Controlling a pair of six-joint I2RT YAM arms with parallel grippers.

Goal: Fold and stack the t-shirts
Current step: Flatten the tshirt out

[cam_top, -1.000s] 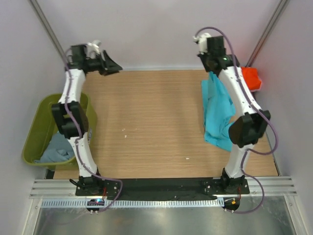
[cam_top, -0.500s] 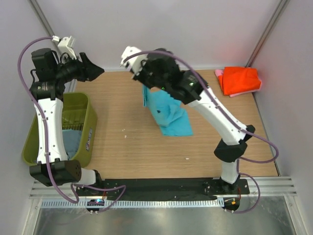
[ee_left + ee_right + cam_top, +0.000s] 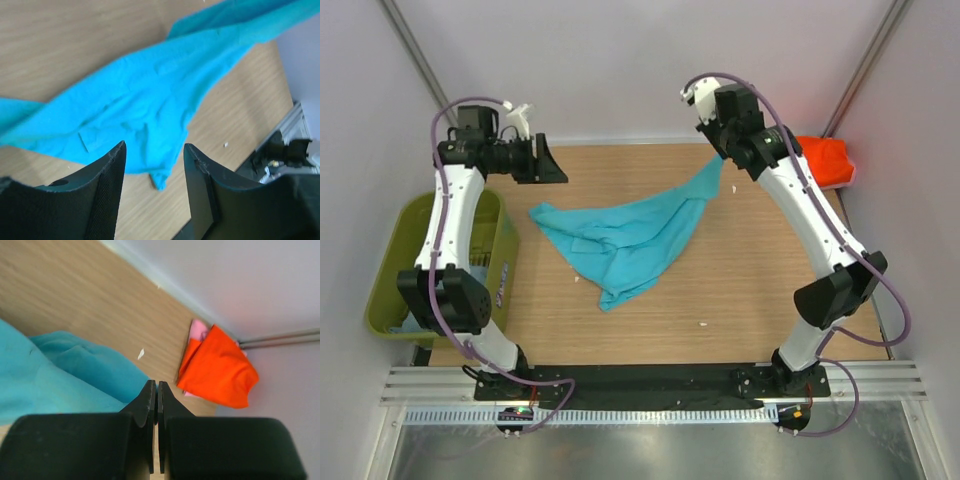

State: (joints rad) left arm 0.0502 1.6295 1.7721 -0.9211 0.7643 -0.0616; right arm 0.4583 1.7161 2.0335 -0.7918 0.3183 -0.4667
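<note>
A turquoise t-shirt [image 3: 620, 240] lies spread and crumpled across the middle of the wooden table. One corner is pulled up toward the back right, where my right gripper [image 3: 720, 160] is shut on it. In the right wrist view the jaws [image 3: 157, 385] are pressed together at the edge of the turquoise cloth [image 3: 50, 375]. My left gripper [image 3: 552, 165] hovers open over the far left of the table, just beyond the shirt's left end. In its wrist view, nothing sits between its fingers [image 3: 155, 147], and the shirt [image 3: 145, 100] lies below. A folded orange-red t-shirt [image 3: 220, 367] rests on a pink one [image 3: 199, 330] in the back right corner.
An olive-green bin [image 3: 385, 270] stands off the table's left edge, with a bit of grey-blue cloth [image 3: 406, 324] showing in it behind the left arm. The orange-red shirt [image 3: 828, 160] is partly hidden by the right arm. White walls close in the back and sides.
My right gripper has swung from the back middle to the back right, drawing the turquoise shirt out into a long spread. The left gripper has moved rightward over the table's back left.
</note>
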